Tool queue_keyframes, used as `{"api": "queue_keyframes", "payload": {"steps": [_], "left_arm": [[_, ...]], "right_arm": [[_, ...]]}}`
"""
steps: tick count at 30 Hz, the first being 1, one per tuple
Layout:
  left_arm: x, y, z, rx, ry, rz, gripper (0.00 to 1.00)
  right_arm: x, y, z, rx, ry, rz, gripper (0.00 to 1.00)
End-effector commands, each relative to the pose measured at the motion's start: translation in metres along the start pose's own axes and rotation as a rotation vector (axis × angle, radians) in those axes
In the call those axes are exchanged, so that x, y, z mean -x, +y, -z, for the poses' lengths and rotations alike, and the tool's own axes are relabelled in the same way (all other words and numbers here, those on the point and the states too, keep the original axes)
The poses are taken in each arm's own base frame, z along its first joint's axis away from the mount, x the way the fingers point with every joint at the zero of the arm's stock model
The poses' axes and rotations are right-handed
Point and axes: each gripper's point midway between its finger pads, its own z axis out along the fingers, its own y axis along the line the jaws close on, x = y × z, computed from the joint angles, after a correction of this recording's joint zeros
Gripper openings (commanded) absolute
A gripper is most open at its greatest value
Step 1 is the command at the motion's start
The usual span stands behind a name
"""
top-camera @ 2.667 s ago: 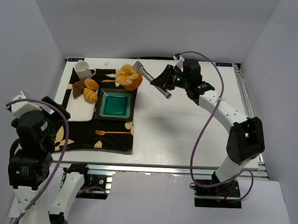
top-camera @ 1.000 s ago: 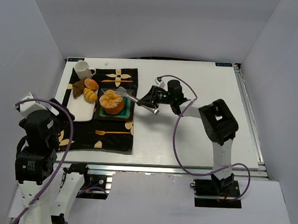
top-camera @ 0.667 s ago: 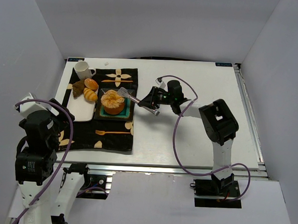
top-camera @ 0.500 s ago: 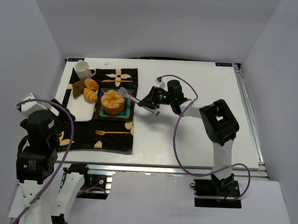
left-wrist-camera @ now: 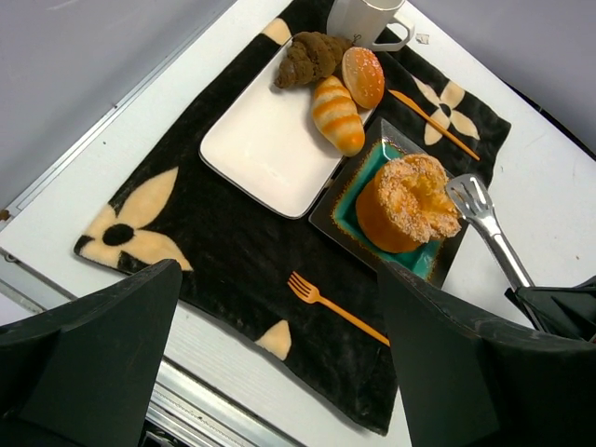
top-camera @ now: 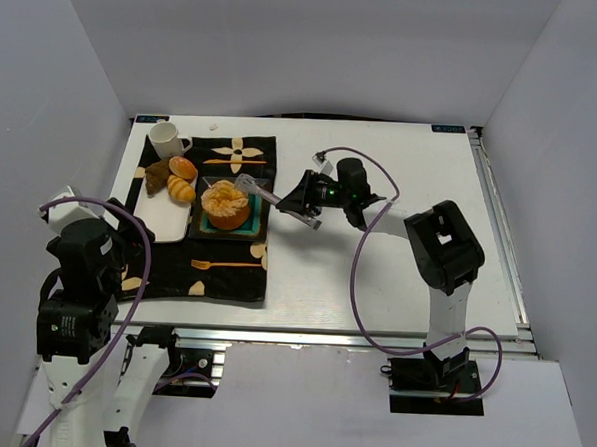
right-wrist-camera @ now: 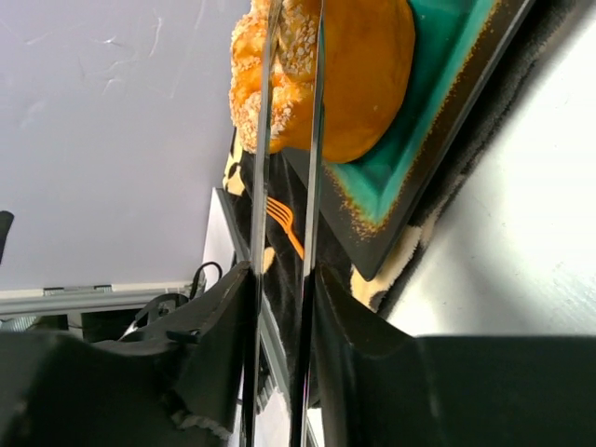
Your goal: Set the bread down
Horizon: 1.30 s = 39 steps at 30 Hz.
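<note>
The bread [top-camera: 225, 204], a round orange-tan bun with a pale ridged top, sits on the teal square plate [top-camera: 248, 231] on the black mat. It also shows in the left wrist view [left-wrist-camera: 405, 200] and the right wrist view [right-wrist-camera: 354, 74]. My right gripper [top-camera: 303, 202] is shut on metal tongs [top-camera: 258, 189]. The tong head [left-wrist-camera: 470, 197] lies against the bun's right side with its arms [right-wrist-camera: 312, 186] slightly apart. My left gripper [top-camera: 117, 244] is open and empty, high above the mat's near left edge [left-wrist-camera: 275, 372].
A white rectangular plate [left-wrist-camera: 261, 149] left of the teal plate [left-wrist-camera: 340, 209] holds a golden croissant [left-wrist-camera: 337, 114], a dark-brown roll [left-wrist-camera: 312, 58] and a small bun [left-wrist-camera: 363, 76]. A white mug [top-camera: 167, 138] stands at the back. An orange fork [left-wrist-camera: 331, 305] and knife [left-wrist-camera: 433, 123] lie on the mat.
The tongs carried the bread from the mat's back edge onto the teal plate. Over the last second the bread has stayed on the plate and the tongs have barely shifted.
</note>
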Motion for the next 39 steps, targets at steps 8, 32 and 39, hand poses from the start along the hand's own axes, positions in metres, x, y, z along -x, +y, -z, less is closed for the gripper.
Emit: {"api": "queue_keyframes", "payload": {"steps": [8,32,39], "left_arm": [[0.005,-0.005,0.001,-0.023,-0.014,0.016,0.98],[0.008,-0.001,0.009,-0.018,-0.026,0.027,0.98],[0.017,-0.012,0.015,-0.080,-0.059,0.076,0.98]], "right_arm": [[0.018,0.049,0.013,0.092,-0.042,0.094,0.46],[0.074,0.067,0.081,-0.243,-0.314,0.335,0.49],[0.042,0.052,0.164,-0.609,-0.398,0.270,0.53]]}}
